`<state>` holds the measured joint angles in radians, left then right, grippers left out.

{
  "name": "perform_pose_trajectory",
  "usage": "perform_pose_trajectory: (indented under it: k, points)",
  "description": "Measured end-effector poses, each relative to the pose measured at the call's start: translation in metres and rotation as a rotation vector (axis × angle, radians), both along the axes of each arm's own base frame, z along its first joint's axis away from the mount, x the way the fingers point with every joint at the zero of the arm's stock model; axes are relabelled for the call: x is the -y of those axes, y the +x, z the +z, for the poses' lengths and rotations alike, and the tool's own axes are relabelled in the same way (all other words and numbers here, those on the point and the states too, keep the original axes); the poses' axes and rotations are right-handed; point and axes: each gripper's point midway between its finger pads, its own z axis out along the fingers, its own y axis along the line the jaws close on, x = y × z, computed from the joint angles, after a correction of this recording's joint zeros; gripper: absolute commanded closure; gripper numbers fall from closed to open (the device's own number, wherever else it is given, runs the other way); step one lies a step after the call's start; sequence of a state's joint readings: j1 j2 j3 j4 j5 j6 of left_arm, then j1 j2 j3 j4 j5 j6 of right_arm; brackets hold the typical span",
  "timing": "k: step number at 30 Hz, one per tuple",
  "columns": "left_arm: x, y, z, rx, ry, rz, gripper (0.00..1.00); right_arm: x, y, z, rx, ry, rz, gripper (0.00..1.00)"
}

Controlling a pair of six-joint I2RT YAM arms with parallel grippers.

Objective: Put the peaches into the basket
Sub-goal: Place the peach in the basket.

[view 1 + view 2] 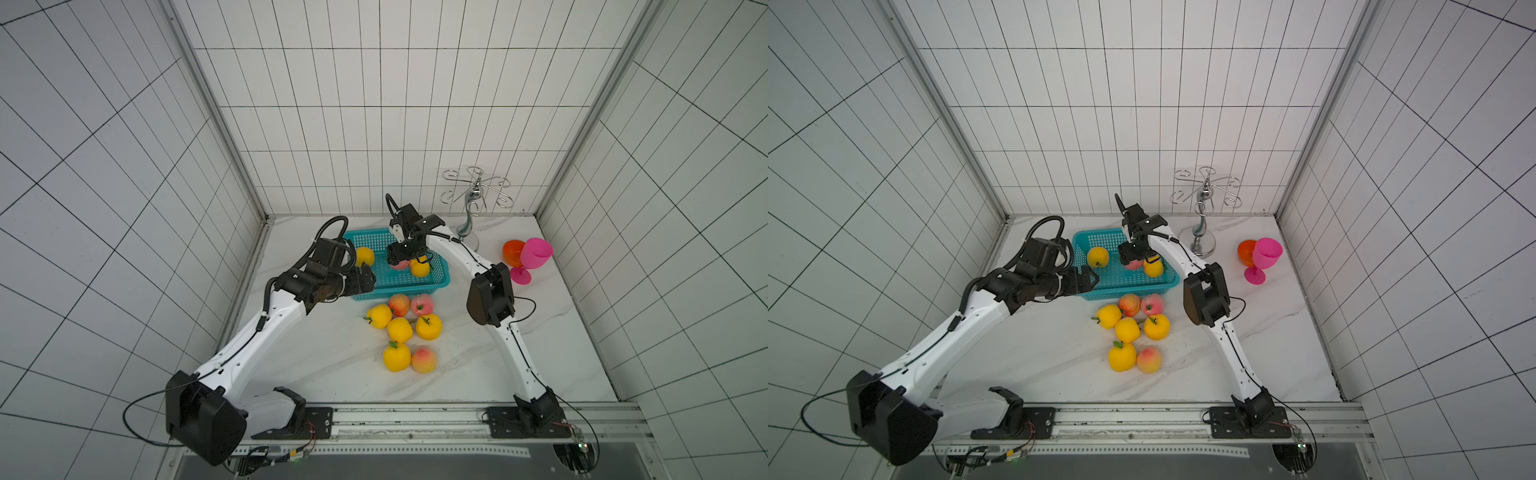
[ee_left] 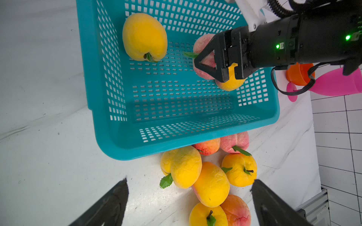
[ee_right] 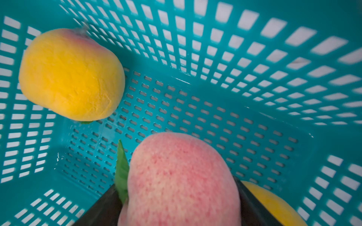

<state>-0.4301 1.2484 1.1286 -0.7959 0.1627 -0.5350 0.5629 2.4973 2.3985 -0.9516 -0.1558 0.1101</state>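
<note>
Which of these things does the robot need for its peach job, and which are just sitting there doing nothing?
Part of the job:
- basket
- seven peaches beside the basket
- two yellow peaches lying in it
- pink peach, held over it in the right jaws

Just lying about:
- orange goblet
- pink goblet
- metal rack

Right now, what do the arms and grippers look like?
The left arm and right arm have white shells, black joints and ribbed black hoses at the wrists. The left gripper and right gripper are black and tapered; green lights glow behind the right one.
</note>
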Motion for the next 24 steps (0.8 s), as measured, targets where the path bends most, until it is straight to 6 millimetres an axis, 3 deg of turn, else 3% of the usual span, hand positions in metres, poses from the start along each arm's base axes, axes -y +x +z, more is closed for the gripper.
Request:
perform_pose_trajectory:
  k: [24]
  points:
    - [0.0021,0.0006,-0.0087,-0.038,-0.007,0.01,0.02,-0.0019,0.003,-0.0078,-0.002,-0.003,0.004,0.1]
